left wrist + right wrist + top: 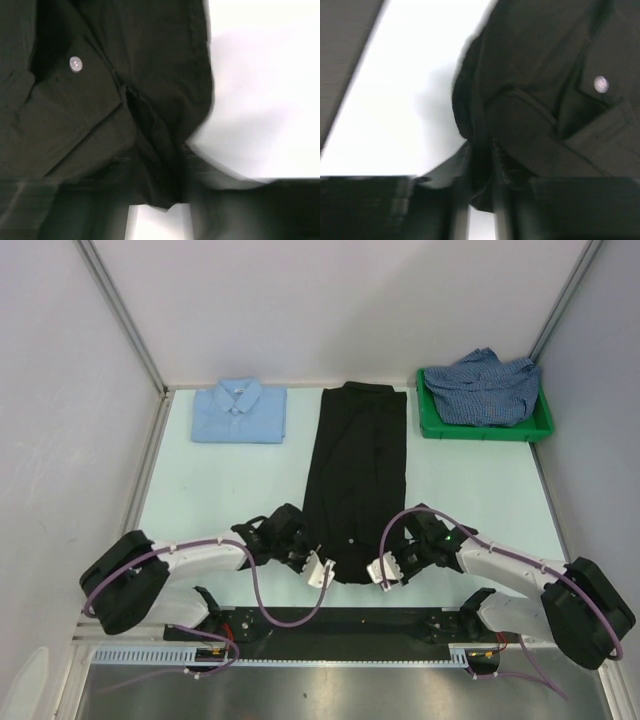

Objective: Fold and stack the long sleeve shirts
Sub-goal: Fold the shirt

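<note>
You have the black shirt (355, 480) lying as a long narrow strip down the middle of the tabletop (230, 500), collar at the far end; your left gripper (320, 570) is at its near left corner, your right gripper (385, 572) at its near right corner; each wrist view shows a bunch of dark hem pinched between narrowed fingers, so both hold the cloth; a pale button (75, 64) sits near the left grasp; the light blue shirt (240, 412) lies folded far left; the checked shirt (487, 387) is heaped in the green bin (432, 425) far right.
</note>
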